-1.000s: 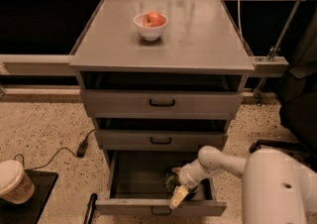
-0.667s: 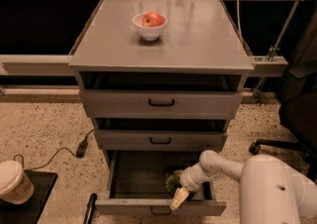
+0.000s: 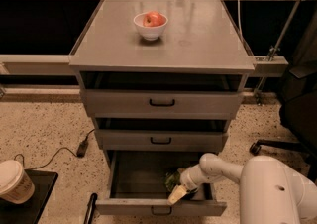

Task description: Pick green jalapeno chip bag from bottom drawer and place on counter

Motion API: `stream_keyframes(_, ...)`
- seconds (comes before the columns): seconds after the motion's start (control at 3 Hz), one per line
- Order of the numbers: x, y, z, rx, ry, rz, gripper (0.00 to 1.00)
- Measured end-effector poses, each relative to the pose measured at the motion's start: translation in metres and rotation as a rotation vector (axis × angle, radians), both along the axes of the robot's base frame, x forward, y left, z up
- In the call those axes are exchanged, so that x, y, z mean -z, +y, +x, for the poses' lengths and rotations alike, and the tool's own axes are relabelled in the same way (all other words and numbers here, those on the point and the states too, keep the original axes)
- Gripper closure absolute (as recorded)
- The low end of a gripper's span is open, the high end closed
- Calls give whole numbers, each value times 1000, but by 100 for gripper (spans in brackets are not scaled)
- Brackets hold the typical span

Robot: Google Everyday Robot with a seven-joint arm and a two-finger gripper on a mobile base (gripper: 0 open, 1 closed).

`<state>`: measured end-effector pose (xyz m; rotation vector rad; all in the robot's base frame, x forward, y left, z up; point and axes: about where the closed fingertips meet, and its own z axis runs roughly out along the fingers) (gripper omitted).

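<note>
The bottom drawer (image 3: 158, 207) is pulled open, its front with a small black handle facing the floor edge of the view. The green jalapeno chip bag (image 3: 172, 179) lies inside at the drawer's right front, dark green and shiny, partly hidden by my arm. My gripper (image 3: 179, 192) reaches down into the drawer from the right and sits right against the bag's right side, low near the drawer front. The counter (image 3: 198, 34) is the grey metal top of the cabinet above.
A white bowl (image 3: 150, 30) with a red apple (image 3: 154, 19) stands on the counter's back middle. Two shallower drawers (image 3: 161, 103) sit slightly open above. A paper cup (image 3: 14, 182) stands on a black pad at left; a cable (image 3: 59, 151) lies on the floor. An office chair base (image 3: 277, 144) is at right.
The arm has settled very slightly lower in the drawer. The gripper stays at the bag; the bag has not visibly moved.
</note>
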<state>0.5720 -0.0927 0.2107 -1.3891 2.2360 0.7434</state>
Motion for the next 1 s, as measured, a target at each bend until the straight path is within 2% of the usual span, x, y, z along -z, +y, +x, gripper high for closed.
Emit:
stream_keyframes(0.33,0,0,0,0,0,0,0)
stream_keyframes(0.67,16,9,7,34,-1,-50,0)
stream_keyframes(1.0,42,16,28,170,-14,-133,0)
